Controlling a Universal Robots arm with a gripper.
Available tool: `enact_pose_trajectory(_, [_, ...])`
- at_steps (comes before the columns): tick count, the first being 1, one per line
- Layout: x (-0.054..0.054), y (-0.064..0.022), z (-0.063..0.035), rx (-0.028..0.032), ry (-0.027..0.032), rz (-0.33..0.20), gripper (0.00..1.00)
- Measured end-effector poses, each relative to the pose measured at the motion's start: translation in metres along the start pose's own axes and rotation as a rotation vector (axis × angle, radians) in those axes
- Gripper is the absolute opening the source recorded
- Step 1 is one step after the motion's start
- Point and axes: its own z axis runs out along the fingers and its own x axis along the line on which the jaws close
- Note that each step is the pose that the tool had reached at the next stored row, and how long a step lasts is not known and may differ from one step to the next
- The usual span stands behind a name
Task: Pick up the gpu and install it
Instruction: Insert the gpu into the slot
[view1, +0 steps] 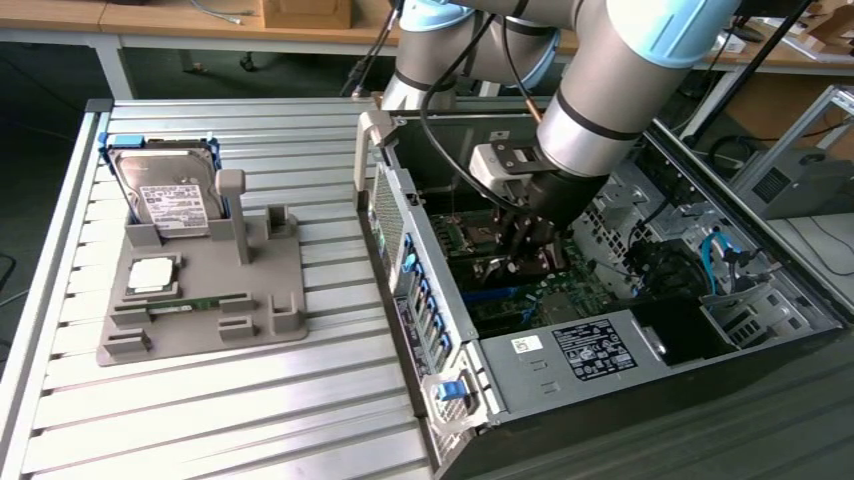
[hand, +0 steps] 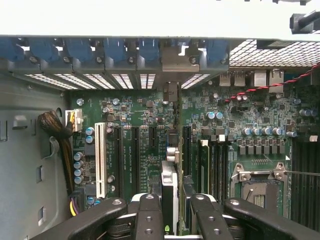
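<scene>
**Exterior view.** Arm (view1: 607, 100) reaches down into the open computer case (view1: 534, 375), which stands on the ribbed tabletop (view1: 240, 410). The jaws sit low over the motherboard (view1: 514, 300). At the exterior view's left, a grey holder (view1: 274, 310) carries an upright hard drive (view1: 167, 195), a square chip (view1: 151, 272) and a memory stick (view1: 200, 303).

**Wrist view.** Jaws closed on the graphics card (hand: 169, 187), gripped edge-on between both fingers (hand: 149, 212). The card stands upright over the motherboard's long slots, between the white slot (hand: 100, 160) and the memory slots (hand: 212, 165). Cannot tell whether it is seated.
</scene>
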Motion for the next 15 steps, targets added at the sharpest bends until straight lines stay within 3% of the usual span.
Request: enact_pose_trajectory(15, [-0.0002,0.0035,0.0003,0.0008,-0.0002,0.007,0.27])
